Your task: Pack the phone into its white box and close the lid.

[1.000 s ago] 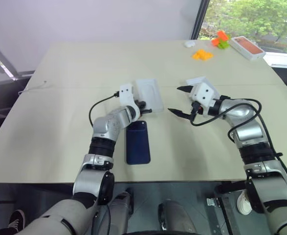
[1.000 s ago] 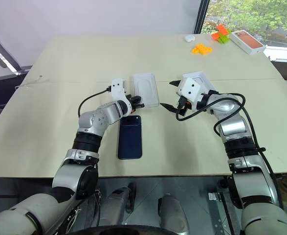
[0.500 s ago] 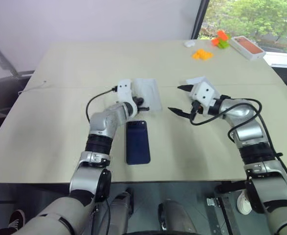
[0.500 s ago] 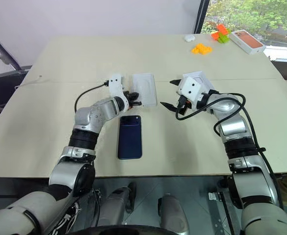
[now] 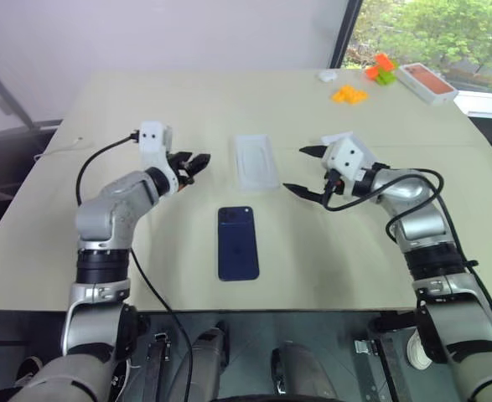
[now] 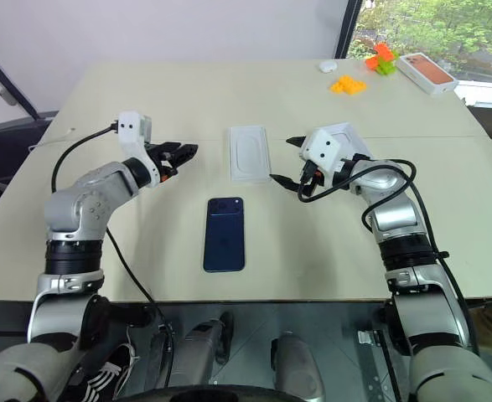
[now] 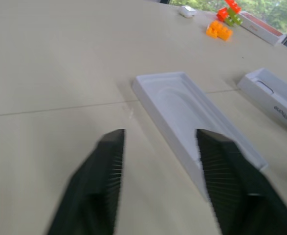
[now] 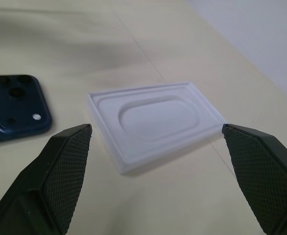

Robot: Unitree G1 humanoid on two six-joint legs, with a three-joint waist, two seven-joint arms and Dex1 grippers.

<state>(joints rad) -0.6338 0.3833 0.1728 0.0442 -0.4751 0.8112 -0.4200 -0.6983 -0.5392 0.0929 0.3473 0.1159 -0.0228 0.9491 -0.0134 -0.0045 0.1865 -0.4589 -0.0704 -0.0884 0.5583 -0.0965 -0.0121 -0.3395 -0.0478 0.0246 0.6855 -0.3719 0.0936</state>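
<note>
While the phone (image 5: 237, 242) lies flat on the counter (image 5: 128, 109) just short of the white box (image 5: 256, 161), both hands, left (image 5: 197, 162) and right (image 5: 306, 171), flank that box empty, the right spread wide and the left about half open, likely ready to reach in.

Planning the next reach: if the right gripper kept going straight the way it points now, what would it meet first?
Probably the white box. The right gripper is open and aimed at it, with bare table between. The phone lies off to the side of that line.
</note>
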